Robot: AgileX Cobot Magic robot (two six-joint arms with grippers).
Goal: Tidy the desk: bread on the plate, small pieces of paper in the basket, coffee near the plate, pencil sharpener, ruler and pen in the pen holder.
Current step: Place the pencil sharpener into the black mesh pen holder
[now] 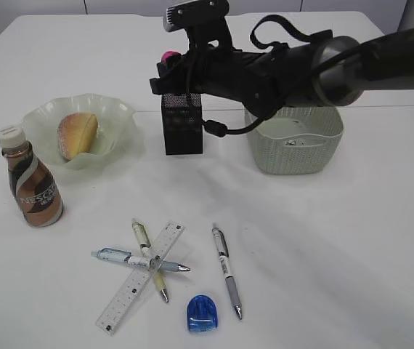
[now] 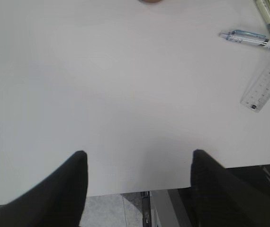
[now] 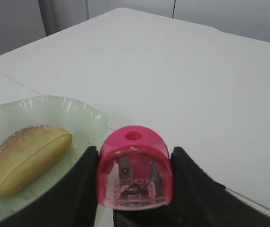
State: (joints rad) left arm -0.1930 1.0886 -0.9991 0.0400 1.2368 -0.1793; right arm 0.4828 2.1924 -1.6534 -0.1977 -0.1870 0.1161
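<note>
My right gripper (image 1: 169, 64) (image 3: 134, 152) is shut on a pink pencil sharpener (image 1: 169, 55) (image 3: 134, 172), holding it just above the black mesh pen holder (image 1: 182, 125) (image 3: 139, 218). The bread (image 1: 76, 134) (image 3: 28, 158) lies in the wavy pale green plate (image 1: 120, 116) (image 3: 80, 116). The coffee (image 1: 34, 185) stands upright just left of and in front of the plate. A clear ruler (image 1: 138, 280) (image 2: 265, 85) lies crossed with a blue pen (image 1: 140, 259) (image 2: 248, 38) and a yellowish pen (image 1: 151, 263) (image 2: 267, 14). My left gripper (image 2: 139, 152) is open over bare desk by the front edge.
A grey pen (image 1: 226, 270) and a blue pencil sharpener (image 1: 202, 313) lie on the desk near the front. The sage-green basket (image 1: 298, 153) stands right of the pen holder, under my right arm, with something pale inside. The desk's front edge (image 2: 125, 194) is well below my left gripper.
</note>
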